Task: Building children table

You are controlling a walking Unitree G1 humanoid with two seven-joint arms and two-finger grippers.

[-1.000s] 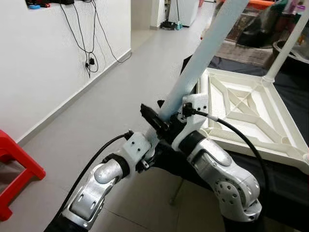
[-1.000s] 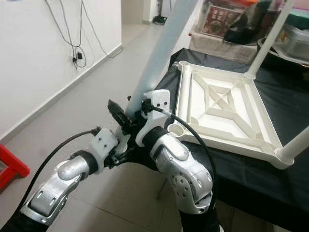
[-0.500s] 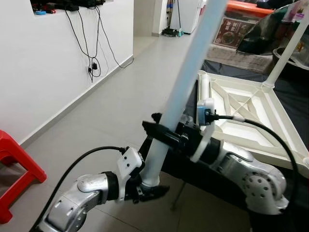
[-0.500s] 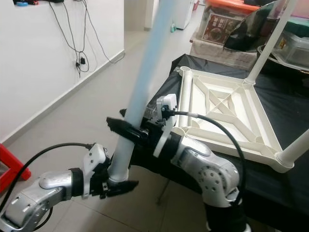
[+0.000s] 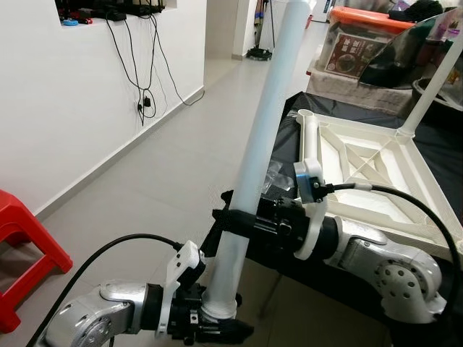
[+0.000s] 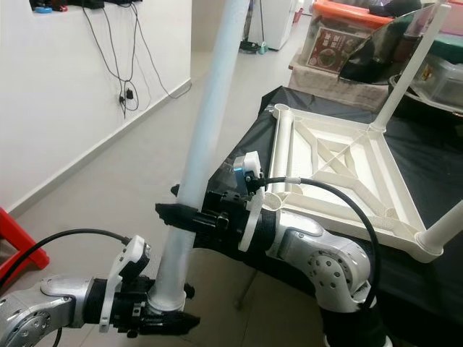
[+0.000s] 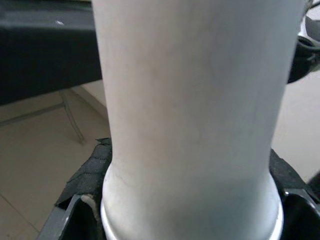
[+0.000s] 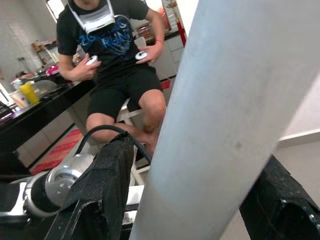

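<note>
A long white table leg point(image 5: 262, 144) stands almost upright in front of me, held by both grippers. My left gripper point(image 5: 217, 325) is shut on its lower end, near the floor side. My right gripper point(image 5: 231, 220) is shut on it a little higher up. In the left wrist view the leg's rimmed bottom end point(image 7: 192, 150) sits between the black pads point(image 7: 85, 175). The white tabletop point(image 5: 362, 163) lies upside down on a black-covered stand to the right, with an empty round socket point(image 5: 307, 116) at its near corner and other legs point(image 6: 401, 69) standing up from it.
A red plastic stool point(image 5: 22, 246) stands on the floor at left. Cables point(image 5: 141, 65) hang down the white wall. Storage boxes point(image 5: 362, 36) sit behind the tabletop. A seated person point(image 8: 115, 65) holding controllers appears in the right wrist view. Bare grey floor stretches ahead.
The leg has swung from a slant toward the right to nearly upright. My left gripper is still at its bottom end, and both grippers have moved across at about the same height.
</note>
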